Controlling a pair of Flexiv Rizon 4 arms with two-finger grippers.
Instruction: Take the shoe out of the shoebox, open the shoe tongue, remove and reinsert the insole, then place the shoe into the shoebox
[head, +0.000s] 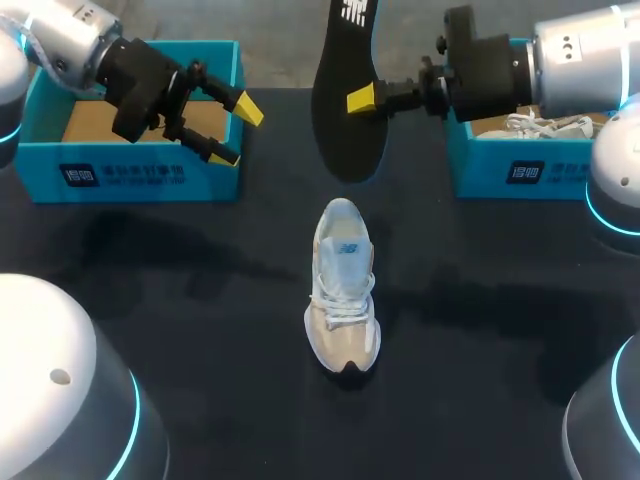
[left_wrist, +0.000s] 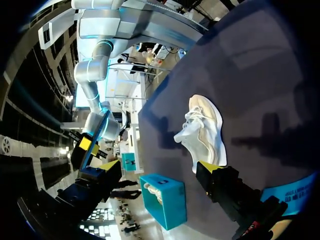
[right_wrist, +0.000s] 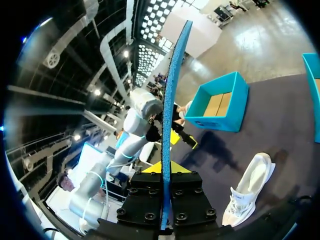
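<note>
A black insole (head: 345, 90) is held up on edge above the far middle of the table (head: 200, 320). It is pinched at its side by the right hand (head: 366, 98), whose fingers are closed flat on both faces. In the right wrist view it is seen edge-on, rising from between the fingers.

A pale beige sneaker (head: 343, 285) stands upright on the table, nearer the robot and well apart from the insole.

For reinsertion, the insole is probably best lined up with the sneaker's length, tipped front end down and slid in under the tongue. The light sneaker may slide, so it should be steadied.

The left hand (head: 232, 130) is spread wide and holds nothing, poised over a corner of the empty teal shoebox (head: 150, 175).
</note>
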